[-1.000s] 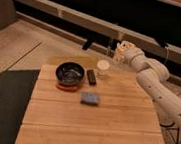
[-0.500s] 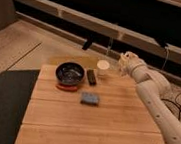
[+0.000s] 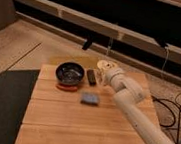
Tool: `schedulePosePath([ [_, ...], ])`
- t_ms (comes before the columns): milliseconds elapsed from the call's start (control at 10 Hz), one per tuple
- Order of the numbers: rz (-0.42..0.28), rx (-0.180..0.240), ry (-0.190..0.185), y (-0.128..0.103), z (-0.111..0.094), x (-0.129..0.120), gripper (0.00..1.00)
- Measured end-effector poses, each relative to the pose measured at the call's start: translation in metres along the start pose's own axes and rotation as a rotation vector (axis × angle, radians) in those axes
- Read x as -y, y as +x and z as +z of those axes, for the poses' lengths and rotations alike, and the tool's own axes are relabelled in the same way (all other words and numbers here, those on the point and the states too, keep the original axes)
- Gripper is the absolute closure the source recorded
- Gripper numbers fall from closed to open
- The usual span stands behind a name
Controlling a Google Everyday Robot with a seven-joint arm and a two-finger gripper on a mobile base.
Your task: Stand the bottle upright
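The slim white bottle does not show; it is either hidden behind my arm or out of view. My gripper (image 3: 105, 77) is at the far middle of the wooden table (image 3: 66, 123), at the end of the pale arm that reaches in from the lower right. It sits just in front of a round pale cup-like container (image 3: 104, 65) and right of a small black oblong object (image 3: 91, 77). The wrist covers the gripper's front.
A dark bowl (image 3: 69, 73) on an orange base stands at the far left of the table. A blue sponge (image 3: 90, 99) lies in the middle. A dark mat (image 3: 6, 105) lies left of the table. Cables (image 3: 172, 106) run on the floor at right.
My arm has swung left and down, from above the table's far right edge to beside the cup and the black object. The table's things have not moved.
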Motion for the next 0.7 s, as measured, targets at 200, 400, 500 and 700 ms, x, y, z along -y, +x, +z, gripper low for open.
schedulePosePath([
  [200,0.009,-0.007,0.000,0.005,0.002,-0.010,1.00],
  [400,0.015,-0.014,0.033,0.009,0.004,0.003,1.00],
  [500,0.021,-0.021,0.050,0.014,0.005,0.010,1.00],
  [700,0.030,-0.035,0.072,0.022,0.008,0.019,1.00],
])
